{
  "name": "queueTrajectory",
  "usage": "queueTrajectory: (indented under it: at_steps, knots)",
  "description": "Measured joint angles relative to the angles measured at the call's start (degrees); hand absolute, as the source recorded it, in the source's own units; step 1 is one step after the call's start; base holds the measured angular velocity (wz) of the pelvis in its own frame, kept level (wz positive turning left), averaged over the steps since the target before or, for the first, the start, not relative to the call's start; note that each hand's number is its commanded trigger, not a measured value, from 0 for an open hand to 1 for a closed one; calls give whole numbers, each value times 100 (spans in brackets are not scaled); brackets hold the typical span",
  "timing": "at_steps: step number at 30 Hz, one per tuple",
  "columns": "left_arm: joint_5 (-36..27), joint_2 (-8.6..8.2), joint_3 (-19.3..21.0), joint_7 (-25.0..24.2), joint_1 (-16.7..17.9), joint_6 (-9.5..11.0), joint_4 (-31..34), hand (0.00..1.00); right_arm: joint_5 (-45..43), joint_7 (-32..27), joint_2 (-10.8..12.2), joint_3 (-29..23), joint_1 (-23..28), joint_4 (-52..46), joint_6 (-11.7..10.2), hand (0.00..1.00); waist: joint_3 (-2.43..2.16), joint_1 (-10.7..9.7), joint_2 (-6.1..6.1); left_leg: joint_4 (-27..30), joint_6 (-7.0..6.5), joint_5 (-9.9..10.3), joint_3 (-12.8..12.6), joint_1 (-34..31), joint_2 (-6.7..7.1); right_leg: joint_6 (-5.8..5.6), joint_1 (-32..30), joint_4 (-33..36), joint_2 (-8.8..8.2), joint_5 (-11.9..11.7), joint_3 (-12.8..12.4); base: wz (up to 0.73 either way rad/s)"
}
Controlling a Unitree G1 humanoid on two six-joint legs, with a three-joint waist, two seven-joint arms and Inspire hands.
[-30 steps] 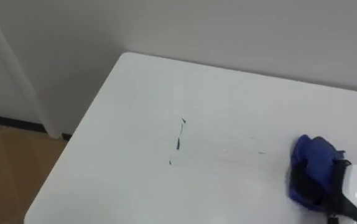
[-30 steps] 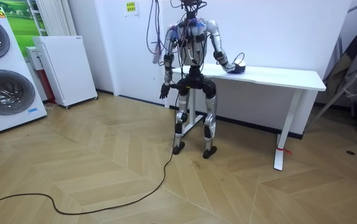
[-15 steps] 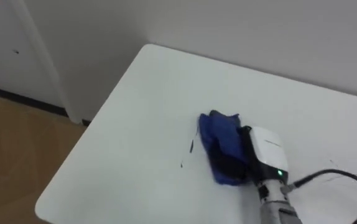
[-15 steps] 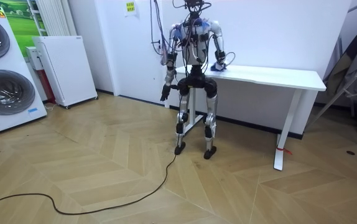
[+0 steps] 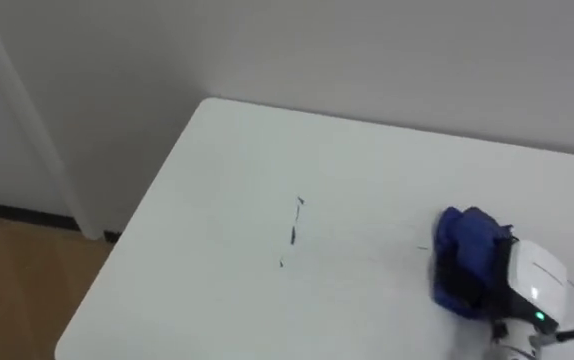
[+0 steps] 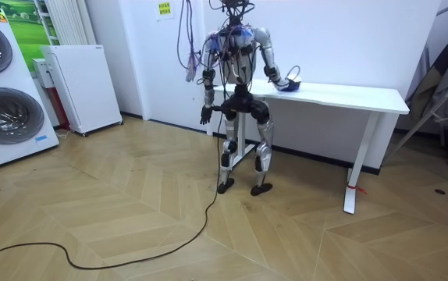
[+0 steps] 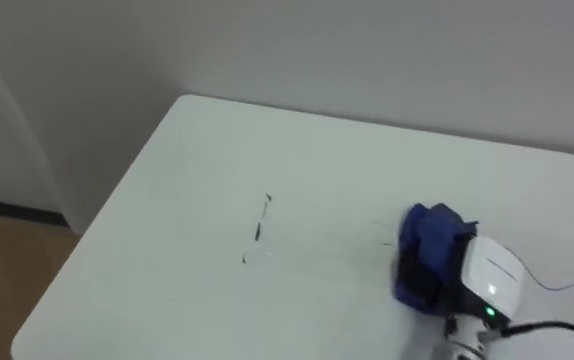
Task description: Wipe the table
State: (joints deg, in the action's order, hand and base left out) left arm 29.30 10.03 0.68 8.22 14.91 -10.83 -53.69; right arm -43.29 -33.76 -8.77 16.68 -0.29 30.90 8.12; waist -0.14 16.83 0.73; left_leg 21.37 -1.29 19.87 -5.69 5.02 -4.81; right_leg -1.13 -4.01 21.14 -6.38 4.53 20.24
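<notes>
White tabletop [image 5: 217,150]: dark marks [image 5: 293,234] sit inward of its left edge, unwiped. Right of them, the blue cloth [image 5: 467,240] lies bunched under the right robot hand [image 5: 532,282], apparently pressed down for wiping. Its grip cannot be told.

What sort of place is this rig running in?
Probably a test room dressed as a home utility space: two front-loading washing machines at the room view's left, a small white fridge-like cabinet beside them, a herringbone wood floor, and a white table against a bare wall.
</notes>
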Motion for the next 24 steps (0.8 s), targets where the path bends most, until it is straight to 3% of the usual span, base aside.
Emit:
queueTrajectory:
  at_steps: [1,2,3,4,5,6,7,8,10,11,12,13,14,16,17,19,21,22,24]
  knots:
    - [-38,21,37,0,-253,7,-89,0,-211,232,196,399,-220,-112,11,100,17,248,-41,84,58,-14,-65,-123,-127,-116,-181,719,-175,243,71,-33]
    - [-37,48,28,5,-360,55,-83,0,-248,351,265,597,-392,-110,7,100,32,391,-81,103,103,-41,-71,-173,-161,-163,-208,1015,-356,375,82,10]
    - [-45,99,10,1,-558,222,-14,0,-288,597,504,893,-855,-79,-57,100,82,621,-150,179,190,-68,-62,-336,-202,-257,-200,1297,-758,610,74,12]
    - [-56,135,10,-8,-563,358,101,0,-447,723,654,1055,-1380,16,-259,100,96,854,-174,231,276,-86,9,-542,-271,-307,-200,1120,-1006,663,-48,10]
    - [-66,161,7,-20,-562,391,158,0,-463,734,656,1152,-1606,25,-358,100,104,936,-183,218,326,-118,63,-644,-320,-315,-201,934,-1080,654,-148,16]
    - [-106,244,1,-55,-543,392,303,0,-401,730,656,1204,-1881,69,-508,100,103,1052,-202,145,482,-237,329,-810,-405,-377,-176,444,-1144,597,-311,33]
    - [-111,321,-5,-105,-478,378,353,0,-384,709,649,1190,-2067,106,-527,100,99,1053,-213,33,609,-311,712,-886,-519,-424,-103,-86,-1151,431,-327,45]
    - [-112,397,0,-135,-449,373,352,0,-364,697,623,1170,-2070,167,-541,100,94,1003,-233,-43,692,-362,895,-892,-567,-437,-43,-367,-1125,314,-302,77]
    - [-115,638,-4,-245,-421,346,341,0,-238,602,353,1080,-1707,414,-605,100,92,602,-294,-259,1034,-489,1379,-880,-829,-463,201,-949,-1051,-131,-185,111]
    - [-114,688,23,-258,-425,346,342,0,-147,573,303,976,-1544,472,-745,100,97,479,-332,-275,1154,-497,1397,-879,-863,-477,188,-896,-1022,-258,-120,106]
    - [-112,759,40,-259,-403,351,293,0,-62,425,240,747,-1055,207,-994,100,72,239,-438,-311,1326,-542,1332,-849,-970,-968,142,-566,-1027,-86,18,60]
    - [-113,726,49,-261,-369,355,268,0,-37,382,165,676,-865,139,-1089,100,47,188,-402,-308,1353,-567,1269,-798,-1082,-1022,143,-407,-948,123,25,33]
    - [-115,597,78,-271,-306,405,198,0,49,291,12,511,-570,39,-1233,100,54,71,-267,-284,1259,-740,1035,-679,-1319,-876,149,-87,-776,370,25,-7]
    - [-169,410,145,-272,-159,523,98,0,57,148,-195,194,-115,-34,-1335,100,40,-248,-326,-526,1122,-1243,512,-516,-1383,-723,151,177,-720,755,41,7]
    - [-186,364,131,-272,-160,529,70,0,68,107,-250,126,-45,-41,-1344,100,34,-330,-327,-583,1112,-1350,433,-513,-1399,-684,153,215,-689,818,60,35]
    - [-300,228,74,-265,-153,540,78,0,130,23,-322,-1,36,-59,-1340,100,32,-560,-286,-710,1107,-1738,233,-571,-1614,-488,125,284,-464,972,176,26]
    - [-283,110,65,-256,-201,534,81,0,125,55,-256,9,54,-209,-1225,100,27,-568,-271,-727,1096,-1785,106,-613,-1678,-351,99,312,-322,1040,249,10]
    - [-282,27,20,-245,-235,526,80,0,119,120,-163,70,31,-290,-1086,100,28,-542,-285,-692,1097,-1782,-142,-624,-1653,-299,103,313,-277,1079,292,10]
    - [-277,-71,-11,-233,-254,494,43,0,30,331,-5,134,-125,-378,-871,100,37,-480,-264,-588,1098,-1778,-374,-622,-1645,-210,107,263,-159,1082,253,-12]
